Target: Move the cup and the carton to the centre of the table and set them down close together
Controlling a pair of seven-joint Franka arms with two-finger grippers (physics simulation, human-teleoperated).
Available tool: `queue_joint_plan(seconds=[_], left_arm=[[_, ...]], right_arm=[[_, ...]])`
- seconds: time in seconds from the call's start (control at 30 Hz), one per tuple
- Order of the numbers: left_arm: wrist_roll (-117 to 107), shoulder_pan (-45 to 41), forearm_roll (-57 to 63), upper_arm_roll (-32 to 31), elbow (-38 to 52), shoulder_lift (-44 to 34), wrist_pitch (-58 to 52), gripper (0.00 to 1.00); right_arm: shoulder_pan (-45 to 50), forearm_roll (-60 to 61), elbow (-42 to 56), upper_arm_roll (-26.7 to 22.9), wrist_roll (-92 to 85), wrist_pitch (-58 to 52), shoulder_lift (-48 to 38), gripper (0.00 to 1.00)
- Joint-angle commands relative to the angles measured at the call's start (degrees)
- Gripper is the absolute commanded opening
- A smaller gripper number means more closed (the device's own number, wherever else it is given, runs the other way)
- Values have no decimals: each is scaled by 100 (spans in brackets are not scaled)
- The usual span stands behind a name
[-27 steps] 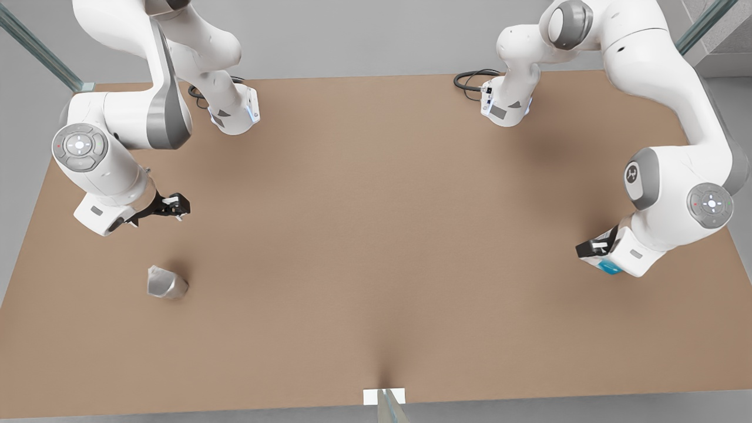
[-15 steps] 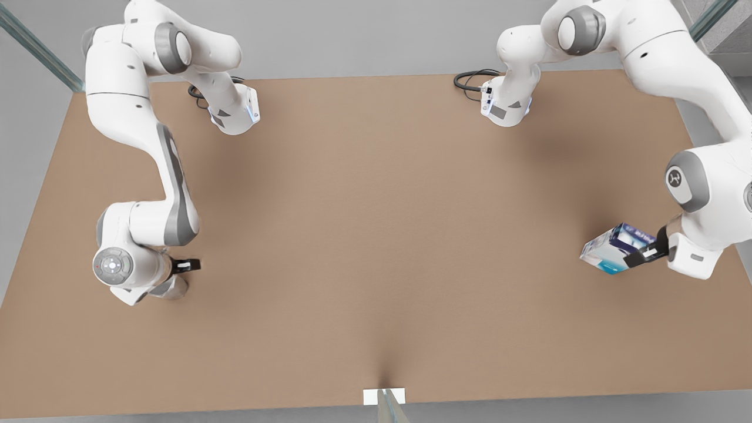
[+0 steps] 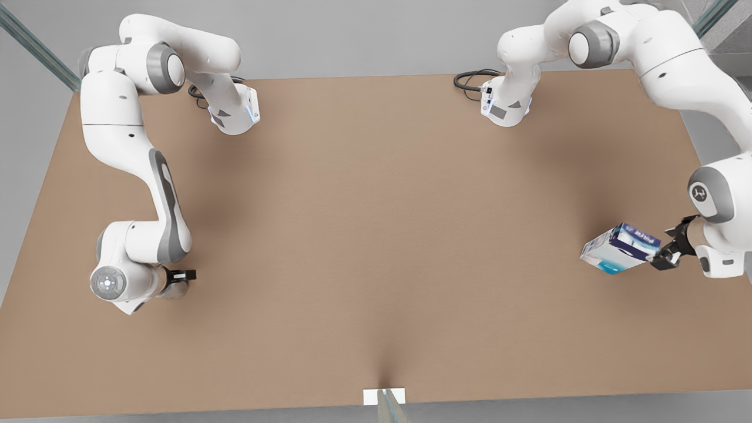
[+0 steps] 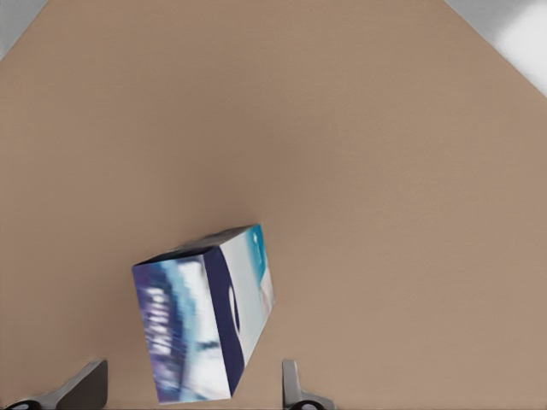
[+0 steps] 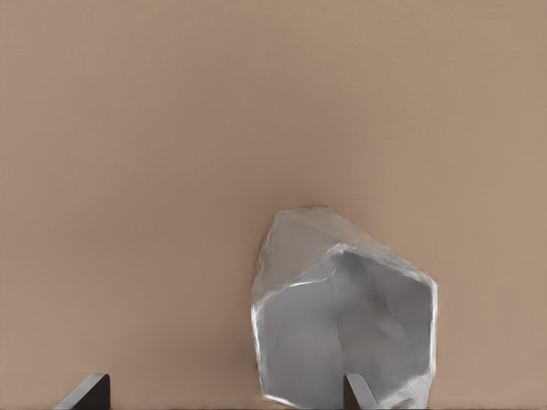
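The white and blue carton (image 3: 617,249) stands upright on the brown table (image 3: 376,223) near the front view's right edge. My left gripper (image 3: 661,255) is open just to the right of the carton's end. In the left wrist view the carton (image 4: 205,316) reaches partly between the spread fingers of the left gripper (image 4: 188,384). My right gripper (image 3: 182,276) sits low over the cup at the front view's left, where the arm covers most of the cup. The silvery cup (image 5: 342,316) stands upright, and one finger of the open right gripper (image 5: 222,389) stands at its mouth.
Both arm bases (image 3: 235,114) (image 3: 505,106) are mounted at the far edge of the table, with a black cable (image 3: 470,79) beside the one at the front view's right. A white tab (image 3: 385,396) marks the near edge. Bare tabletop spans the middle.
The right arm has swung down from above the cup to sit low over it. The left arm has drawn back toward the front view's right, uncovering the carton, which has stayed in place.
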Motion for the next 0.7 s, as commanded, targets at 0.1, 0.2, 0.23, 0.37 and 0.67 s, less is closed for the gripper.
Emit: queue_joint_plan(seconds=[0.1,0.2,0.23,0.37,0.67], left_arm=[[-237,37,-218,18,-23,33,185,99],[-272,11,-244,27,-199,-72,132,99],[-272,-15,-244,27,-392,-178,132,99],[-246,-42,-218,18,-867,-186,413,99],[255,275,-59,27,-1834,-599,1573,99]], right_arm=[[-9,9,141,0,0,-1,171,100],[-26,9,185,0,0,-1,250,100],[-35,9,194,0,0,-1,267,100],[-26,9,229,0,0,8,373,100],[-35,-44,282,-18,-598,43,575,79]])
